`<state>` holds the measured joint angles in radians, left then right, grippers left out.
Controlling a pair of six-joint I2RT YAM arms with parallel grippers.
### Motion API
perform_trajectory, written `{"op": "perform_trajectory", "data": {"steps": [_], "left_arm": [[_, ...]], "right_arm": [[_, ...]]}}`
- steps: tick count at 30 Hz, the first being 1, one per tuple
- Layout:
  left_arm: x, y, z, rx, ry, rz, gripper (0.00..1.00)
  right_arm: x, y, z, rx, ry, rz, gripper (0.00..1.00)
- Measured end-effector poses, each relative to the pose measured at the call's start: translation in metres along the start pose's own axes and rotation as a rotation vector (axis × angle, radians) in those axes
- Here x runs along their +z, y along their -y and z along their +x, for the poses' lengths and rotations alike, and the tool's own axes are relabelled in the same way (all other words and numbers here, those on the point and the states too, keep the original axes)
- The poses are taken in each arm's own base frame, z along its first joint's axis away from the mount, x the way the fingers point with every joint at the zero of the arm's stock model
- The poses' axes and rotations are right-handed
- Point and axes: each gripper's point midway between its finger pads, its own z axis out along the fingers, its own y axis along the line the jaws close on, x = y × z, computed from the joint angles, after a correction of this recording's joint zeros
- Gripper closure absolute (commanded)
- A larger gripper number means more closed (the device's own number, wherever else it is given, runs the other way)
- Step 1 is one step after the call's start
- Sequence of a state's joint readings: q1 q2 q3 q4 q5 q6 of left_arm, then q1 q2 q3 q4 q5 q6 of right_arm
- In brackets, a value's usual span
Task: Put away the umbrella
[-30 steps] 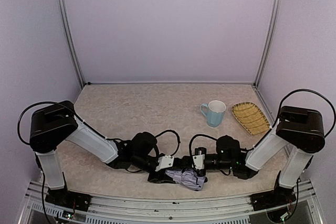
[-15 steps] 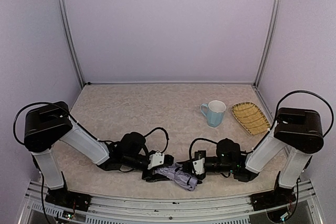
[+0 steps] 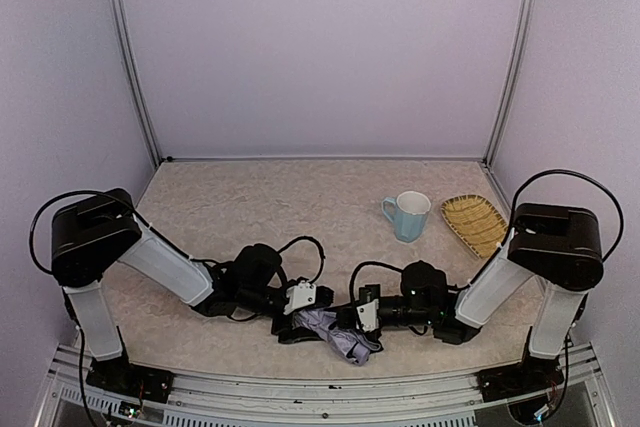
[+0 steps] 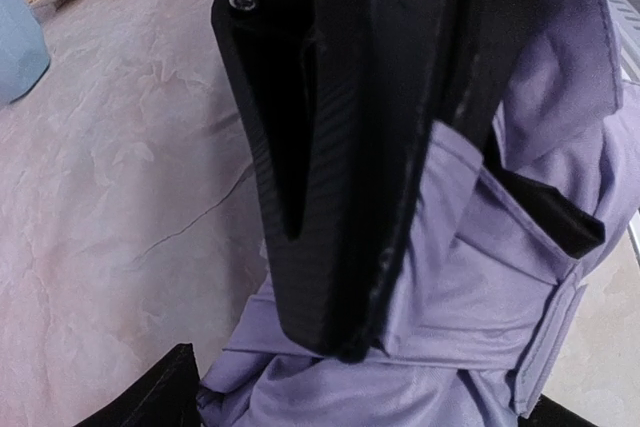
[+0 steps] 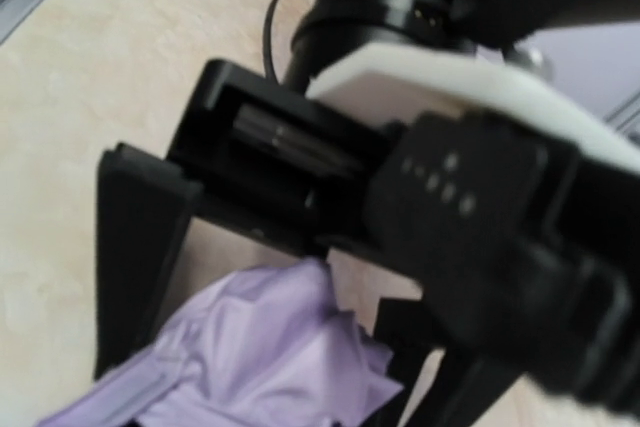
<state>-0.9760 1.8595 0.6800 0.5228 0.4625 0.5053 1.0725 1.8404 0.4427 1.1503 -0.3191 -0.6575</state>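
**Top external view**
- Umbrella (image 3: 338,335): one, pale lavender, crumpled. It lies on the table (image 3: 280,202) directly between the two sets of jaws, at the near edge.
- Left gripper (image 3: 298,324): one, lying low and pointing at the umbrella from its left side. The jaw gap is too small to read here.
- Right gripper (image 3: 345,320): one, lying low and meeting the umbrella from the opposite side. The jaw gap cannot be read here either.
- Mug (image 3: 408,215): one, light blue, upright. It stands well apart from both sets of jaws, beyond the right gripper.
- Woven tray (image 3: 477,224): one, yellow, just beside the mug on the side away from the jaws.

**Left wrist view**
- Left gripper: its two fingers (image 4: 150,397) show only at the bottom corners, so the jaws stand wide apart. Lavender fabric fills the space between them.
- Right gripper: one black wedge, jaws together, coming in from above with its tip pressed against the fabric. Whether a fold is pinched cannot be told.
- The mug and the tray show at the top left, far from the jaws.

**Right wrist view**
- Left gripper: seen head-on and blurred, with the jaws spread and the umbrella's cloth bunched between and below them.
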Motion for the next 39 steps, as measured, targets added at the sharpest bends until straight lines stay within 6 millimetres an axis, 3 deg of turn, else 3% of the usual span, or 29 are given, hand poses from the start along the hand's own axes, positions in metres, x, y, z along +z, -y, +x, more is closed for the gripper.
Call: {"op": "perform_trajectory", "data": {"steps": [5, 8, 14, 19, 26, 30, 39], "left_arm": [[-0.001, 0.004, 0.002, 0.0, -0.003, 0.026, 0.2], [-0.001, 0.007, 0.002, 0.005, 0.0, 0.047, 0.28], [-0.001, 0.011, 0.003, 0.015, -0.017, 0.094, 0.7], [-0.003, 0.022, 0.004, 0.049, -0.01, 0.155, 0.98], [-0.003, 0.024, 0.004, 0.044, -0.013, 0.165, 1.0], [-0.002, 0.024, 0.004, 0.044, -0.018, 0.157, 1.0], [0.0, 0.026, 0.003, 0.057, -0.017, 0.155, 1.0]], "right_arm": [[0.006, 0.0, 0.0, -0.015, 0.015, -0.005, 1.0], [0.008, -0.001, 0.0, -0.026, 0.018, -0.007, 1.0], [0.01, -0.001, 0.001, -0.045, 0.014, -0.009, 0.99], [0.01, 0.0, 0.001, -0.066, 0.013, -0.004, 0.89], [0.01, 0.005, -0.001, -0.098, 0.001, 0.023, 0.79], [0.007, 0.006, 0.0, -0.111, -0.016, 0.038, 0.67], [0.003, 0.004, -0.011, -0.157, -0.038, 0.068, 0.65]]}}
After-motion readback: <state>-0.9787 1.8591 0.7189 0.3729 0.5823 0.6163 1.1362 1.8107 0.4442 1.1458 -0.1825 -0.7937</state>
